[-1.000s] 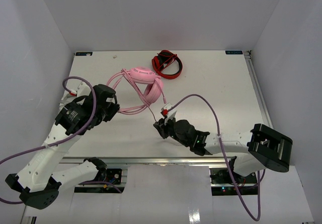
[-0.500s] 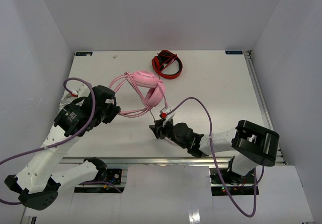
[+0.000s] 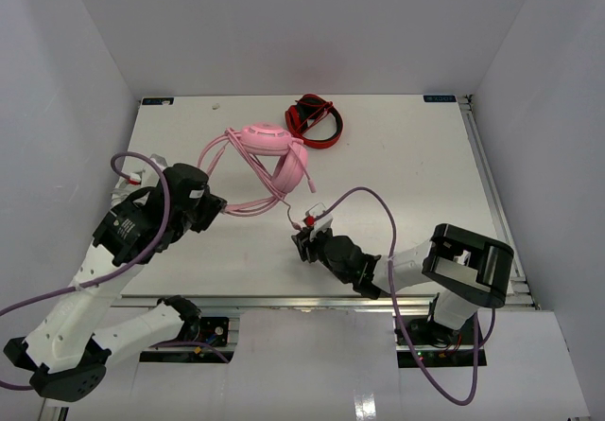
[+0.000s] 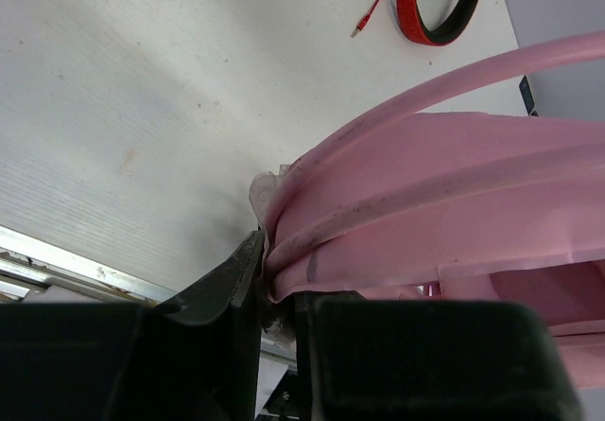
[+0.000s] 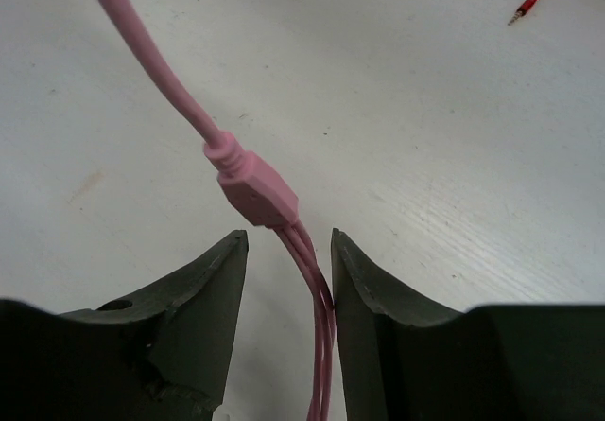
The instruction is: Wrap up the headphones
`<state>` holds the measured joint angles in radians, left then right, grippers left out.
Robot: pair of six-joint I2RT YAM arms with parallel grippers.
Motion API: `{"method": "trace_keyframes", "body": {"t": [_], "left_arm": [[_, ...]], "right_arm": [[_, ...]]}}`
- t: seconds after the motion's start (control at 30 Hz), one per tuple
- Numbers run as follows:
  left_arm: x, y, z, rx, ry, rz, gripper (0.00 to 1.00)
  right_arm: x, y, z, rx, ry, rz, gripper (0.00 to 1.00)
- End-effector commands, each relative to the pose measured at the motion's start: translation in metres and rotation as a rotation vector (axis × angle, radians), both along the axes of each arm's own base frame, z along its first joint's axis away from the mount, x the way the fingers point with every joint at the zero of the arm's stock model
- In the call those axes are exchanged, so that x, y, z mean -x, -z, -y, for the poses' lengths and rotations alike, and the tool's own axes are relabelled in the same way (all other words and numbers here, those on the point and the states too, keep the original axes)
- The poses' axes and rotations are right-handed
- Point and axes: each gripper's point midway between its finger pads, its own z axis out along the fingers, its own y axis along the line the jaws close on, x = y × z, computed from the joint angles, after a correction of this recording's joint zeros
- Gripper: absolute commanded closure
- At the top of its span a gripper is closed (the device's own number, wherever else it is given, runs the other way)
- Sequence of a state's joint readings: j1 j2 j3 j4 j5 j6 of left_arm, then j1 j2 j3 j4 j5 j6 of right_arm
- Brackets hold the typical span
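Pink is the colour of the one pair of headphones (image 3: 274, 151) that matters here. It is held up above the white counter (image 3: 406, 156) with its ear cups together and its headband reaching out to the near-left. A second pair, red and black (image 3: 315, 123), lies just beyond it to the far right, close but apart. That makes two pairs in all, with two arms and two tools.

The left arm rises from near-left of the pink pair and bends at the elbow. Its tool (image 3: 216, 208) points toward the pair from that side. In the left wrist view this tool (image 4: 265, 279) is clamped on the pink headband.

The right arm lies low and folded along the near side, its forearm running left toward the pink pair. Its tool (image 3: 302, 241) sits just near of the ear cups. In the right wrist view the jaws stand apart. The cable's flat junction piece (image 5: 255, 194) lies just ahead of the fingertips, and thin pink strands run back between the fingers (image 5: 213, 270), with white counter showing between them and the left finger.
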<state>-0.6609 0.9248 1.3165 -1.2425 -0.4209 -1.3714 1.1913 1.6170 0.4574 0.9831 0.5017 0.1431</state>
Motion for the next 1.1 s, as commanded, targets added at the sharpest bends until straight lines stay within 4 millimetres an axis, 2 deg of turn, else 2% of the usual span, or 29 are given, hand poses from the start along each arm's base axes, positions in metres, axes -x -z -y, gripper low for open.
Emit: {"method": "trace_keyframes", "body": {"t": [0.0,0.13,0.33,0.53,0.7,0.8,0.97,1.07], "left_arm": [[-0.011,-0.024,0.005,0.111,-0.043,0.101,1.00],[-0.011,-0.021,0.008,0.115,-0.036,0.096,1.00],[-0.009,-0.027,0.008,0.130,-0.028,0.103,1.00],[-0.005,-0.031,0.005,0.135,-0.028,0.113,1.00],[-0.002,-0.036,0.004,0.151,-0.021,0.122,1.00],[0.001,-0.040,0.005,0.166,-0.009,0.129,1.00],[0.009,-0.055,0.004,0.192,0.028,0.181,1.00],[0.014,-0.068,0.012,0.206,0.124,0.248,1.00]], "right_arm": [[-0.012,-0.023,0.011,-0.026,0.084,0.069,0.52],[-0.013,-0.025,0.008,-0.010,0.074,0.078,0.52],[-0.015,-0.013,0.002,0.012,0.069,0.071,0.52],[-0.019,0.004,0.001,0.036,0.085,0.058,0.48],[-0.024,0.019,0.003,0.045,0.101,0.026,0.49],[-0.028,0.029,0.006,0.051,0.110,0.004,0.59],[-0.034,0.040,0.019,0.033,0.143,-0.039,0.90],[-0.038,0.038,0.027,0.020,0.157,-0.047,0.92]]}}
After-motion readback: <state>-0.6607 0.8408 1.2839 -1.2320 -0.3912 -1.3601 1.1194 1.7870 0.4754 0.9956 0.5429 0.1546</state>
